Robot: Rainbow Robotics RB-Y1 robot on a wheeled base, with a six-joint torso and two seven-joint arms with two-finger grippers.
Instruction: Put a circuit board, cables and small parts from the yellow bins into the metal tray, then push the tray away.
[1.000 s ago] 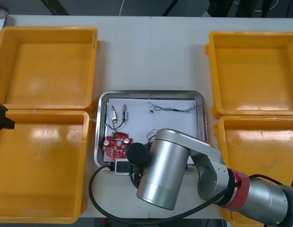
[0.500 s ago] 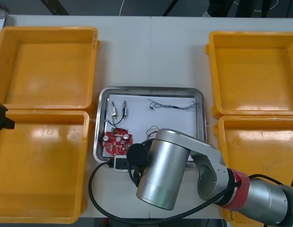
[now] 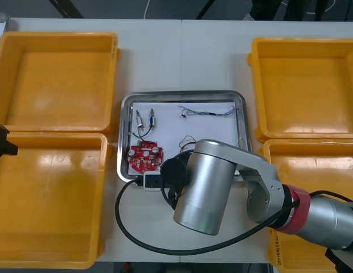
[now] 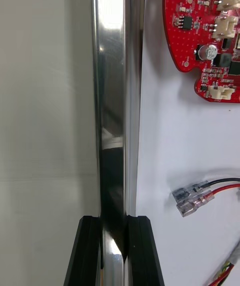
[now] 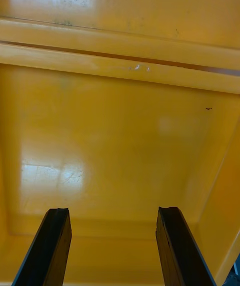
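Clenched on the near rim of the metal tray (image 4: pixel 112 91), your right gripper (image 4: pixel 116 226) has the shiny lip pinched between its two black fingers (image 4: pixel 90 251). One finger stands outside over the table (image 4: pixel 45 116) and the other inside over the tray's white floor. Your left gripper (image 5: pixel 113 221) is released, jaws wide apart, hanging over the near left yellow bin (image 5: pixel 120 141). From above, you see the tray in the middle of the table between the four yellow bins (image 3: pixel 304 85). Your right arm (image 3: pixel 202 193) lies across the tray's near right part and hides whatever sits under that silver link. In the tray's left half you have the red circuit board (image 3: pixel 145 157) close to the near rim. Two small metal parts (image 3: pixel 145 120) and a black cable (image 3: pixel 135 134) lie just beyond it. A thin cable (image 3: pixel 208 112) runs along the far right of the tray, its colours too fine to tell. In the right wrist view the board is cut off at the picture's edge. There, a red and black cable (image 4: pixel 200 197) with clear plugs lies on the white floor near the inner finger and runs out of sight. Most print on the board is too small for you to read.
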